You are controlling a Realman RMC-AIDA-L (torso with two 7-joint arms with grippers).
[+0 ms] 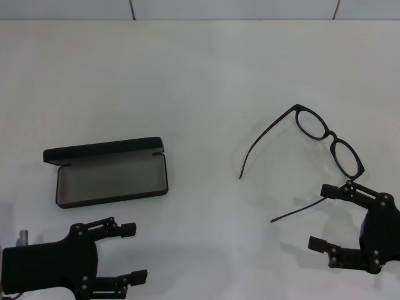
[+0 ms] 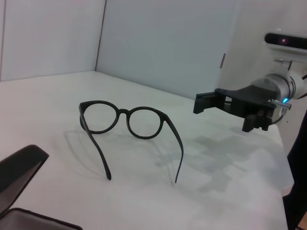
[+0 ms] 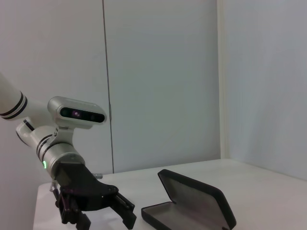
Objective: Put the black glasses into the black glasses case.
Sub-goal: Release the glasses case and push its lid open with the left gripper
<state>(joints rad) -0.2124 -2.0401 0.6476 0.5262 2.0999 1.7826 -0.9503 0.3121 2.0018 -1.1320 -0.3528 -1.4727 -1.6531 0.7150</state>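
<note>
While both arms sit low at the near edge of the plain white bench [image 1: 200,75], the thin black-framed glasses with round clear lenses [image 1: 328,140] lie unfolded on the right half of the bench, lenses toward the right edge, both slender curved temples splayed toward the middle. The rectangular black hard-shell glasses case with grey lining [image 1: 112,178] lies open on the left half, lid raised at its far side, well apart from the glasses. Head view shows the black left gripper [image 1: 132,252] just near of the case, fingers spread, holding nothing. The black right gripper [image 1: 324,215] is also open and empty, its upper finger just beside the lens end of the nearer temple; contact cannot be told. Left wrist view shows the frame standing upright on the lens rims and temple tips. Right wrist view shows the case lid's dark inner face. White wall panels [image 3: 163,81] back the bench.
</note>
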